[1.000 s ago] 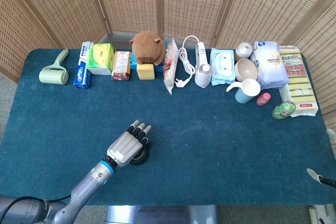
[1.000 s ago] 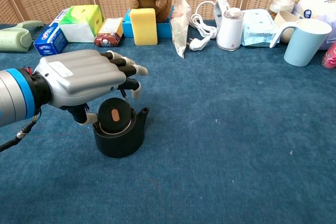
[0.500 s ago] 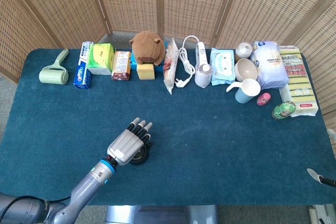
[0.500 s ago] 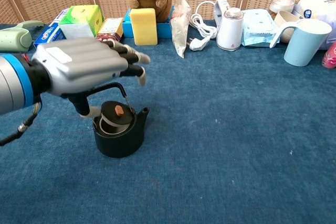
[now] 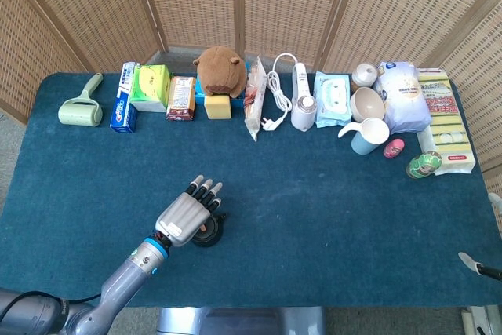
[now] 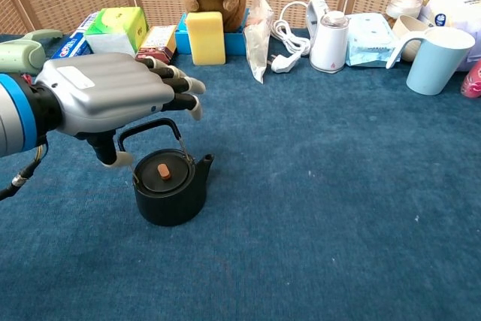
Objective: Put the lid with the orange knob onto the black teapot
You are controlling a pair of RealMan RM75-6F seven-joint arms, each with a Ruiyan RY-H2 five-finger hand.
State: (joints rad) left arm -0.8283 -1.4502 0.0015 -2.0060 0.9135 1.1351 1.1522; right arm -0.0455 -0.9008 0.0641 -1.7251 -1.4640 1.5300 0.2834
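Left robot hand [image 6: 113, 99] above and just left of the black teapot [image 6: 171, 189], fingers spread and holding nothing. The teapot stands on the blue surface [image 6: 338, 208] near its front edge, handle upright. The lid [image 6: 163, 171] with the orange knob [image 6: 164, 173] sits in the teapot's opening and appears level, so the placing step looks complete. The step in hand is judged to be release and clearing away; the next move calls for lifting the hand clear without catching the handle. The right robot hand is partly in view at the right edge.
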